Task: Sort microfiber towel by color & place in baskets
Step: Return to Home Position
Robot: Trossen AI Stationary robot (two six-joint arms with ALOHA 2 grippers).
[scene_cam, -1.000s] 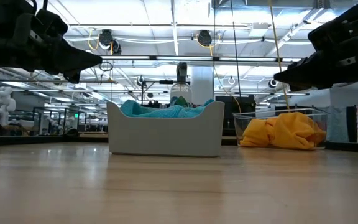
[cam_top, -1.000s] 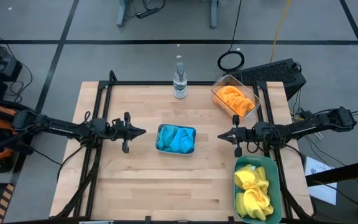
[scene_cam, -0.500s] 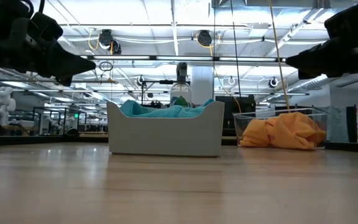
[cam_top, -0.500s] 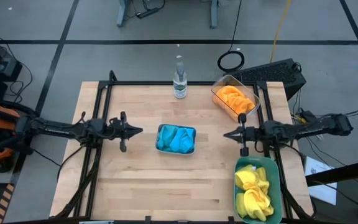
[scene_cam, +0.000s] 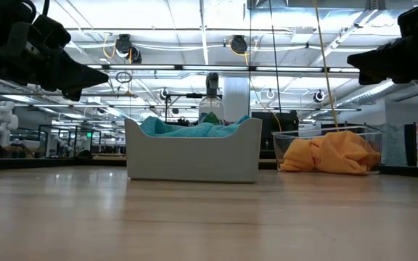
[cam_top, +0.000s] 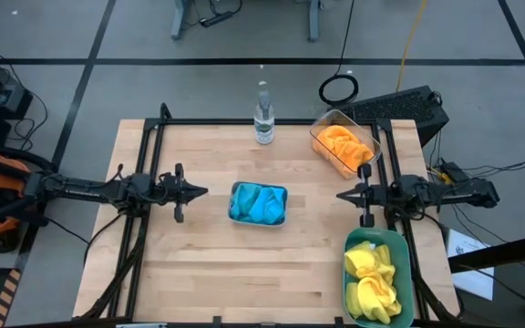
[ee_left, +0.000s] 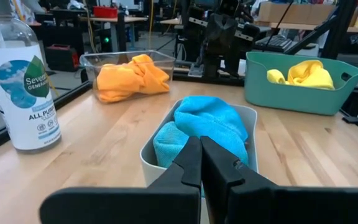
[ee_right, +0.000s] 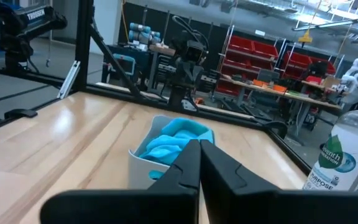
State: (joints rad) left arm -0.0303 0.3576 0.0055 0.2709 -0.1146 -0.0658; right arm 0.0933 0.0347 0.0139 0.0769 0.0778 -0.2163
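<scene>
The blue cloths (cam_top: pixel 257 202) fill the pale grey-blue bin (cam_top: pixel 283 193) at mid-table, also seen as blue cloths (ee_left: pixel 207 127) in the left wrist view. Orange cloths (cam_top: pixel 343 146) lie in the clear bin (cam_top: pixel 321 121) near the far right corner. Yellow cloths (cam_top: pixel 373 278) sit in the green bin (cam_top: pixel 406 273) at the near right. My left gripper (cam_top: pixel 204 191) hovers shut left of the blue bin, above the table. My right gripper (cam_top: pixel 340 194) hovers shut to its right. Both hold nothing.
A clear spray-cleaner bottle (cam_top: pixel 262 114) stands at the table's far edge, mid-width. A dark keyboard-like object (cam_top: pixel 399 107) and a cable coil (cam_top: pixel 338 89) lie beyond the far right corner. Bare wood (cam_top: pixel 180 264) spreads over the near left of the table.
Both arms have drawn back from the blue bin: my left gripper a little toward the table's left edge, my right gripper farther toward the right edge. Both stayed shut. The cloths and bins have not moved.
</scene>
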